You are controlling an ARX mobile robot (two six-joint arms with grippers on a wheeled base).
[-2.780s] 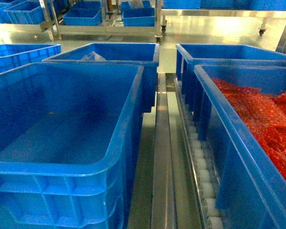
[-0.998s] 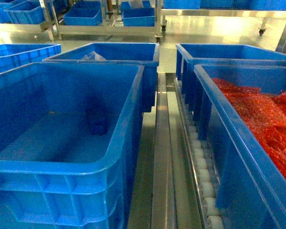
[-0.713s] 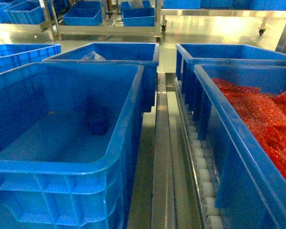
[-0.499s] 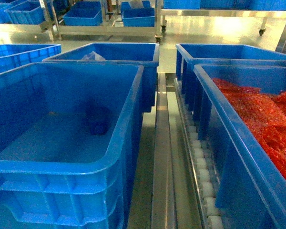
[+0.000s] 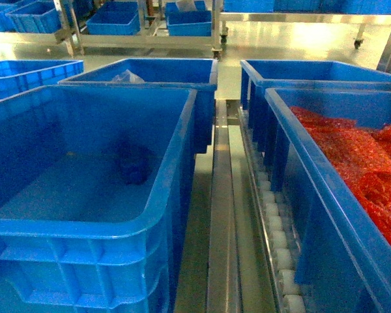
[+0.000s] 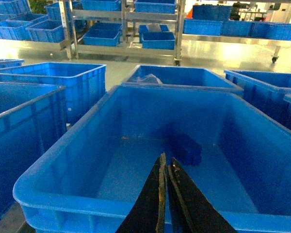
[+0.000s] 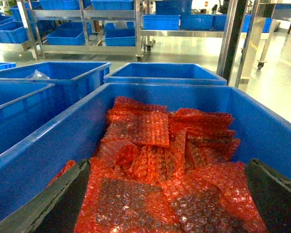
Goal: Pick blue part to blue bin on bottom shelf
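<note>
The blue part [image 5: 134, 163] lies on the floor of the big blue bin [image 5: 176, 189] at the left. Over that bin's near rim the left claw [image 6: 166, 167] is pinched together, holding nothing. Further right, the right claw [image 7: 165, 194] gapes wide above red bubble-wrap packets [image 7: 150, 160], empty.

The blue part [image 5: 134, 164] lies in the left bin [image 5: 176, 163] (packets [image 5: 365, 163] fill the right one).

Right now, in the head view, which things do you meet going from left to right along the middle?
Large blue crate holding the small dark-blue part → metal rail → white rollers → blue crate of red bubble-wrap packets.
</note>
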